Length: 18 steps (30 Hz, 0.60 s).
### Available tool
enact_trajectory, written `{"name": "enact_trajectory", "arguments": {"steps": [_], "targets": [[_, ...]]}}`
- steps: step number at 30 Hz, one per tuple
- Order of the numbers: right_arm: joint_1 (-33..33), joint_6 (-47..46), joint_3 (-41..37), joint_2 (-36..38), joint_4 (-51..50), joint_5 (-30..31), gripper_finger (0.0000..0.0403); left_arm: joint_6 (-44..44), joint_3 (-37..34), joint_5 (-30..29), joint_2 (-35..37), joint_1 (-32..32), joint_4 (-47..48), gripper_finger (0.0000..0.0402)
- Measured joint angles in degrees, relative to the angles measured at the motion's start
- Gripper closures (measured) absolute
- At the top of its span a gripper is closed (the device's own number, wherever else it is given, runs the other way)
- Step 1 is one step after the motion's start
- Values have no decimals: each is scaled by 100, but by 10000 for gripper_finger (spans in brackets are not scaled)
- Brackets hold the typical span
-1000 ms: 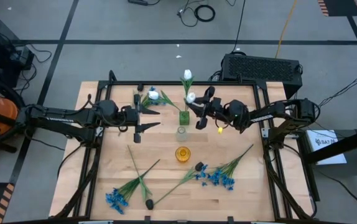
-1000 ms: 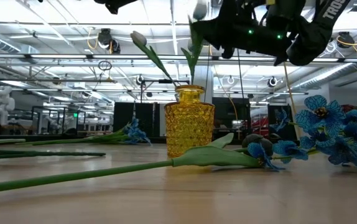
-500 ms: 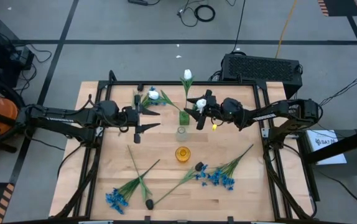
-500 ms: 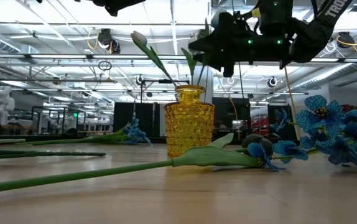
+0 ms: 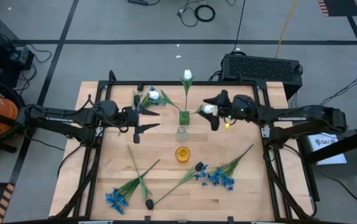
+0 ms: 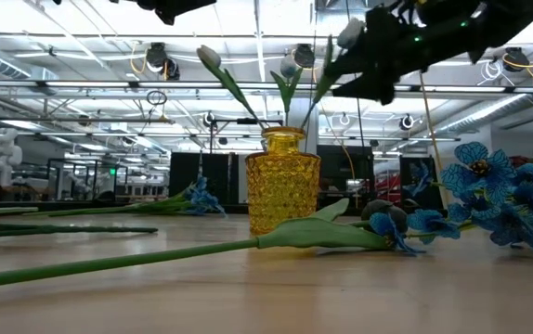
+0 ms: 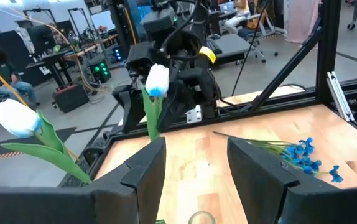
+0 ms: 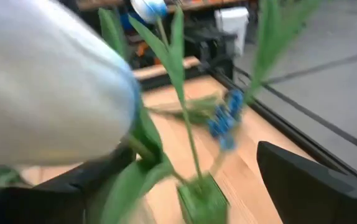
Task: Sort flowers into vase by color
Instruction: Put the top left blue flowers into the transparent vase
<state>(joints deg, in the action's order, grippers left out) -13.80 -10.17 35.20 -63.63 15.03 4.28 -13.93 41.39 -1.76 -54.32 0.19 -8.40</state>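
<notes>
- Standing in the green vase near the table's far edge – three white tulips, long thin green stems with pointed leaves, buds leaning apart from each other.
- Right gripper sits just beside the rightmost white bud; fingers spread wide with nothing clamped. Up close the bud is a big pale blur.
- Left gripper hovers left of the vases, fingers apart and empty.
- Clear vase and amber vase line up in front of the green one, toward the near edge.
- Blue flowers and a dark bud lie flat on the near right; more blue flowers and another dark bud on the near left – all well apart from both grippers.
- Plenty of bare wood either side of the vase row.
</notes>
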Motion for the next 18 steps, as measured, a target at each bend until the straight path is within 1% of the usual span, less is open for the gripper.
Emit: {"name": "enact_trajectory", "arguments": {"steps": [3, 7, 14, 18], "targets": [[2, 2, 0, 298, -412, 37, 76, 0, 0, 0, 13, 0, -19, 221], [2, -10, 0, 508, -927, 35, 76, 4, 0, 0, 29, 0, -7, 221], [2, 14, 0, 589, -1694, 41, 77, 7, 0, 0, 48, -55, 42, 221], [2, 54, 0, 589, -2125, 41, 83, 9, -2, 6, 226, -243, 128, 221]]}}
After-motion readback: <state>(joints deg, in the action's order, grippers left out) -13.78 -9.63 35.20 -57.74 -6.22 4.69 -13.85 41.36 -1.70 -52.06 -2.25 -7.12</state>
